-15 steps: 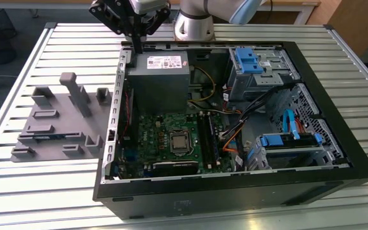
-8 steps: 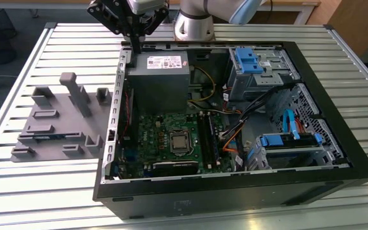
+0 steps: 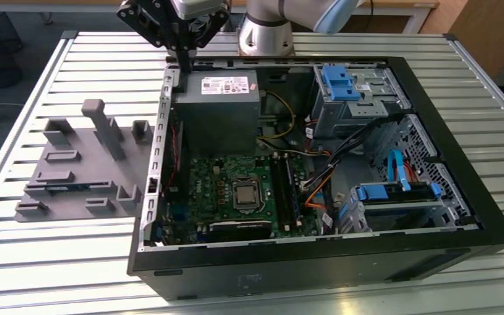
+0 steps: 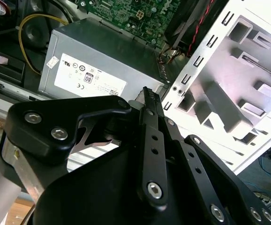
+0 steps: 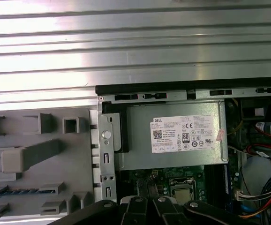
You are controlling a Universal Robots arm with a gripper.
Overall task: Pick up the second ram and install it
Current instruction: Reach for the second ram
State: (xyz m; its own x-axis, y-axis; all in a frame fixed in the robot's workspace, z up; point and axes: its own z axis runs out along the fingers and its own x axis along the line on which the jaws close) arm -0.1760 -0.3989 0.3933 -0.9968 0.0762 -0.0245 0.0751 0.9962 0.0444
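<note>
One open computer case (image 3: 322,256) is seen nearest, set across the middle of the slatted table (image 3: 60,275) and close to its near edge. Beside the case, toward the table's edge at the exterior view's left, a grey holder tray (image 3: 77,210) is laid. The second ram (image 3: 55,188) is found in a narrow slot in the tray's nearer half, untouched. In the first wrist view it is shown as a dark-blue strip along that slot.

Farther in, the memory slots (image 3: 283,187) are seen on the green board inside the case. Beyond them the power supply (image 3: 217,111) is mounted against the case's far wall.

Farthest, near the table's far edge, the gripper (image 3: 183,69) is held above the case corner by the power supply, well apart from the ram. Its fingers appear drawn together, and nothing is seen between them.

The stick is judged to be light, stiff and thin, and easily damaged at its chips and contact edge. It would best be taken by its two flat faces near mid-length, with only modest pressure applied, so that it is kept level and is not twisted.
</note>
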